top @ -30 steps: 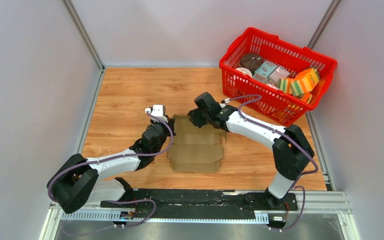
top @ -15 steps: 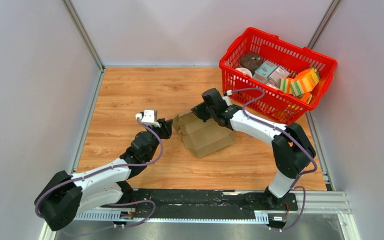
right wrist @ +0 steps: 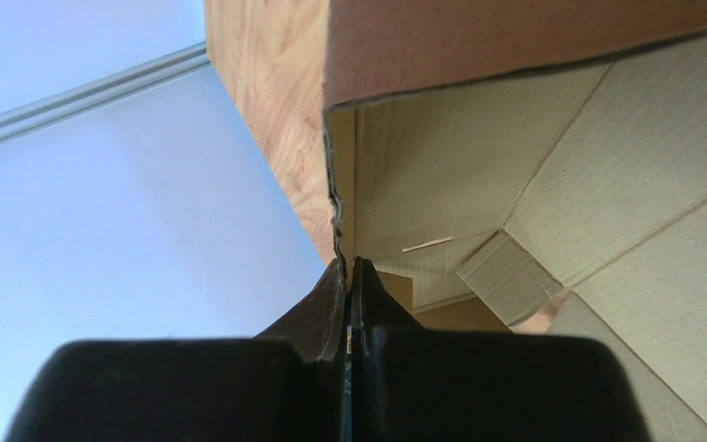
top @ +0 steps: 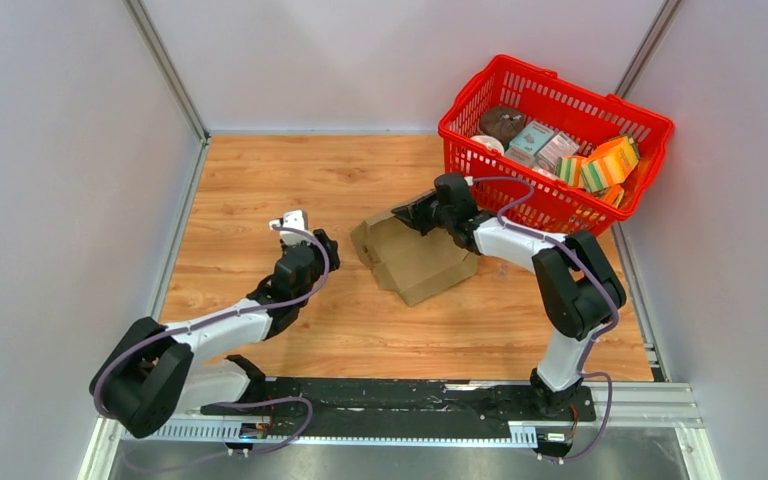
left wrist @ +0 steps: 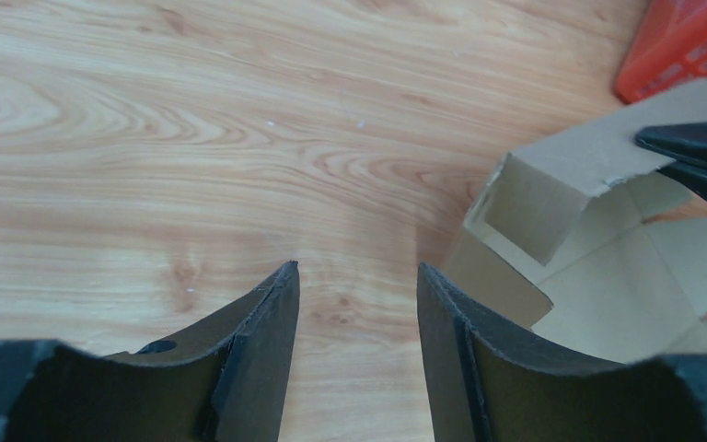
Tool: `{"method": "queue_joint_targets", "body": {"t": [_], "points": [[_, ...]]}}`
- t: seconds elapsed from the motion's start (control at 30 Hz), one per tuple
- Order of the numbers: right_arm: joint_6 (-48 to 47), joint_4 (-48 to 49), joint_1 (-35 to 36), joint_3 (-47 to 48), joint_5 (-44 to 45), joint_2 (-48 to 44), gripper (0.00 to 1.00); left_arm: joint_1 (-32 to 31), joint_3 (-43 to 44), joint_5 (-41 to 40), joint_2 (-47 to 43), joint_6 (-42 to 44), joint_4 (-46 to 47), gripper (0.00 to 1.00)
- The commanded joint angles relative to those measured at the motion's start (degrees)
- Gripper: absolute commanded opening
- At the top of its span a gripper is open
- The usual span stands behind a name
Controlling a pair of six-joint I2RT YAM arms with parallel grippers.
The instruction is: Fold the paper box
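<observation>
The paper box is plain brown cardboard, partly raised into an open shell near the table's middle, with one wall lifted off the wood. My right gripper is shut on the upper edge of that wall; in the right wrist view its closed tips pinch the thin cardboard edge, with the box's inside beyond them. My left gripper stands open to the left of the box, apart from it. In the left wrist view its gripper holds nothing, and the box lies to the right.
A red basket with printed packages stands at the back right, close behind my right arm; its corner shows in the left wrist view. Grey walls enclose the wooden table on three sides.
The left gripper let go of the box, opened and drew back to the left. The right gripper shut on the box's edge and pulled it toward the back of the table, lifting one wall.
</observation>
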Motion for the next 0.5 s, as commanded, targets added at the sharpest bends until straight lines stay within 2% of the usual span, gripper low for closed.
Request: {"method": "queue_joint_targets", "body": {"t": [0.0,0.17,0.33,0.47], "points": [[-1.61,6.62,-1.34,-0.73,-6.46,1.27,0.00,0.22,3.98,7.04,4.13,-1.68,1.44,0.58],[-1.79,8.38,-2.31,-1.61,-8.31,1.10,0.00,0.22,8.28,10.82,9.75,1.84,2.77,0.58],[-1.79,9.52,-2.49,-3.02,-8.22,0.31,0.00,0.04,10.58,20.12,13.45,4.39,5.23,0.53],[-1.97,9.61,-2.57,-3.37,-8.40,0.05,0.00,-0.13,11.10,21.81,14.86,4.31,5.50,0.51]]}}
